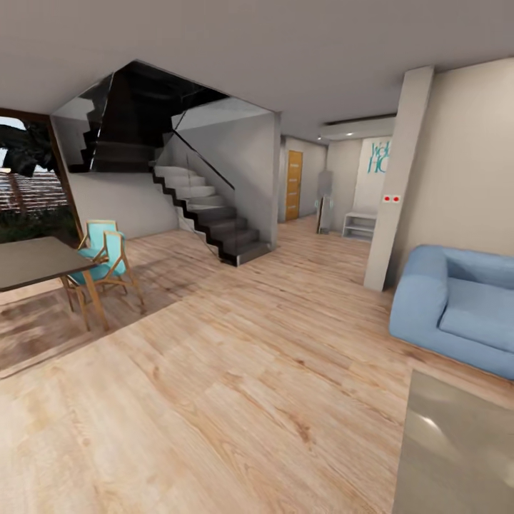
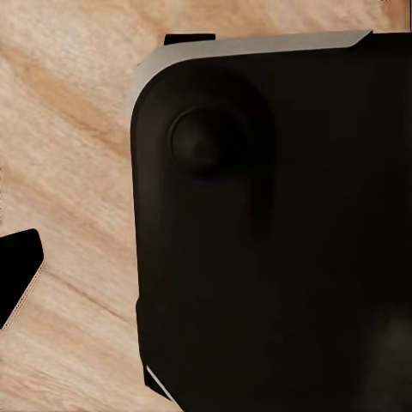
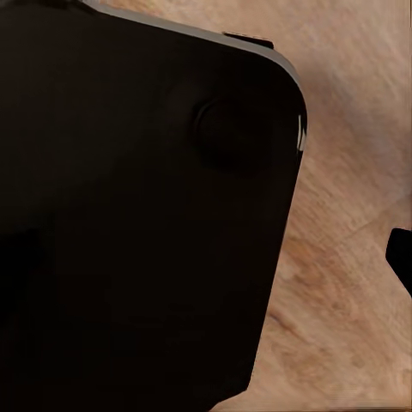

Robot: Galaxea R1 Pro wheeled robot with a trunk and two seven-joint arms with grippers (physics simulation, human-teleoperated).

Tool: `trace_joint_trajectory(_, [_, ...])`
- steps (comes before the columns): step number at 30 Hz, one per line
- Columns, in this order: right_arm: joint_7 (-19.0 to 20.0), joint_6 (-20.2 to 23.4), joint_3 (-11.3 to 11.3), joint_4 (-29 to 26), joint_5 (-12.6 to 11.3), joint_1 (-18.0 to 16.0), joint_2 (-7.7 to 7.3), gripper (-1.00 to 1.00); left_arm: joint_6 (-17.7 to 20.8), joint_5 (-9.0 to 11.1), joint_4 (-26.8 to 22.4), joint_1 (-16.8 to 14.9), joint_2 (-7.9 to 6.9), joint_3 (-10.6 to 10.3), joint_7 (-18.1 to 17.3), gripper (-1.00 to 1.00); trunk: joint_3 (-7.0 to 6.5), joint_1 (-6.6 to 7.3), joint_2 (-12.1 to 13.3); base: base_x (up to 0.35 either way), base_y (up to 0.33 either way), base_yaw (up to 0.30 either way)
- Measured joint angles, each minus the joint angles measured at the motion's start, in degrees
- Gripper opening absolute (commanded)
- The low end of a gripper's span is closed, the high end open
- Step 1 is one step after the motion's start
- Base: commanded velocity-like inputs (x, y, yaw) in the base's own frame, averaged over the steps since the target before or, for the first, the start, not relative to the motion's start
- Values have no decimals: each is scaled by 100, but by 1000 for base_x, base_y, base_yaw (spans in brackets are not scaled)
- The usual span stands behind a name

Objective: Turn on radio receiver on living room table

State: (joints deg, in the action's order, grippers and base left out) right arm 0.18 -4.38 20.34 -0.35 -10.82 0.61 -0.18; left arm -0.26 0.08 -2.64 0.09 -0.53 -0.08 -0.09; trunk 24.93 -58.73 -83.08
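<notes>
Claw state cannot be told for either arm; both wrist views are showing dark robot bodywork over light wood plank floor [image 1: 235,385]. Glossy grey-taupe surface [image 1: 457,457] is entering at right; red radio unseen. Risk: base clipping its corner.

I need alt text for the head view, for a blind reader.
Open room with light wood floor: blue sofa at right, glossy grey table corner near it, dark dining table with turquoise chairs at left, staircase behind.
</notes>
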Motion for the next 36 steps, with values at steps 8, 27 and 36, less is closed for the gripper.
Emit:
trace_joint_trajectory(8, [32,-2,45,0,-407,0,-13,100,0,0,0,0,0,-1,0,100,-19,0,0,0,0,-278])
trace_joint_trajectory(27, [36,-3,53,0,-430,0,-9,100,0,-1,0,0,0,0,0,100,-64,0,0,0,0,-278])
trace_joint_trajectory(36, [35,-5,50,0,-430,0,-9,100,0,-1,0,1,0,-1,0,100,-85,0,0,0,0,-278])
